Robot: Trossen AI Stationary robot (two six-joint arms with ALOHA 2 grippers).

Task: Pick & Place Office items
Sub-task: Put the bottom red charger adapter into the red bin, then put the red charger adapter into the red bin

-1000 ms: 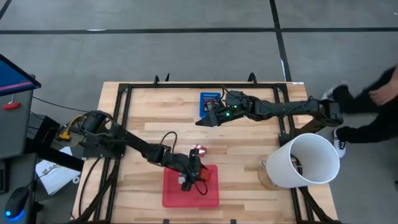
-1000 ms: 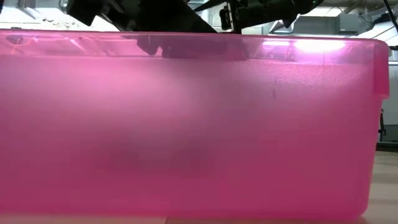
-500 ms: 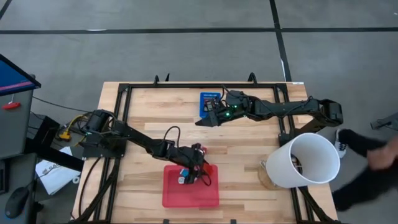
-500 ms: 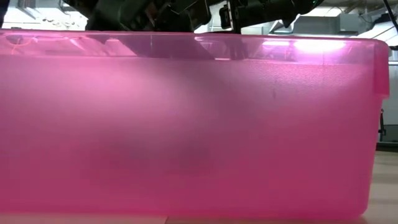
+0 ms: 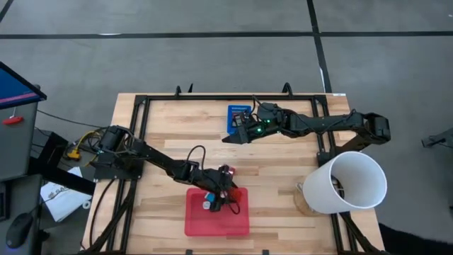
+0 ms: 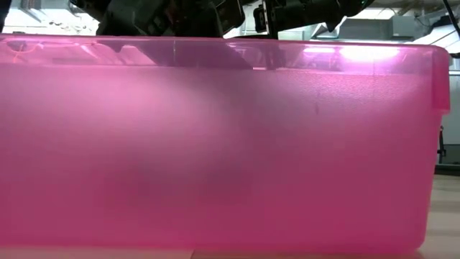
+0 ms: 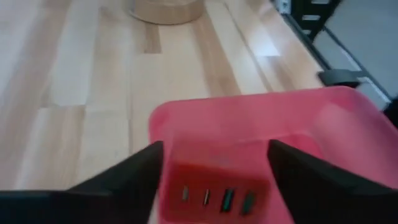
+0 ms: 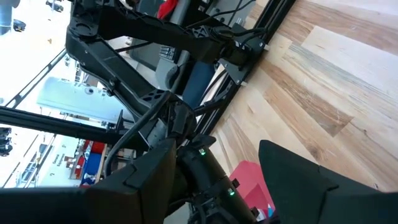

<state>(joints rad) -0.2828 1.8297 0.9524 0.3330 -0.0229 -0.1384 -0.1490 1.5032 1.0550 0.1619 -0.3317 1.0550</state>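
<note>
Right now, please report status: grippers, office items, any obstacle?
Left gripper over red tray, fingers open, a red block between them. Right gripper parked beside blue bin, open. Small items lie in tray. No obstacle seen.

Two dark jointed arms, black cables looping along them, small green lights glowing near the wrists

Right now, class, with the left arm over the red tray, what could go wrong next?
1. The left gripper hangs low over the red tray, fingers open; withdrawing carelessly might catch the rim and shift the tray.
2. The small pieces lie close to the wall; a bump could scatter them.
3. The white bucket stands upright near the table's edge and may tip if bumped.
</note>
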